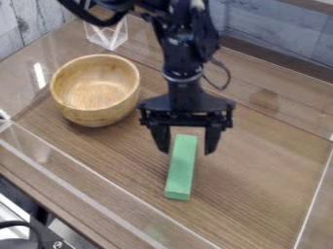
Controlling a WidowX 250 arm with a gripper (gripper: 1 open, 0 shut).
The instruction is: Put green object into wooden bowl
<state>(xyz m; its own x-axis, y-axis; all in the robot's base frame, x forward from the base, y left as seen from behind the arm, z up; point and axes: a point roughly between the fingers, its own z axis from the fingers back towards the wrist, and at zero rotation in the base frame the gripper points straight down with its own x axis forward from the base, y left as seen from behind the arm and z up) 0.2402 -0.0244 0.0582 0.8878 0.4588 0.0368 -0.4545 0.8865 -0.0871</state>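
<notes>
The bowl [95, 90] sits on the surface [240, 180] at the left, toward the back. The block [182, 167] lies on the same surface, nearer the front and to the right of the bowl — the two well apart. The wire holder [107, 32] stands behind the bowl — near the surface's far edge.
</notes>
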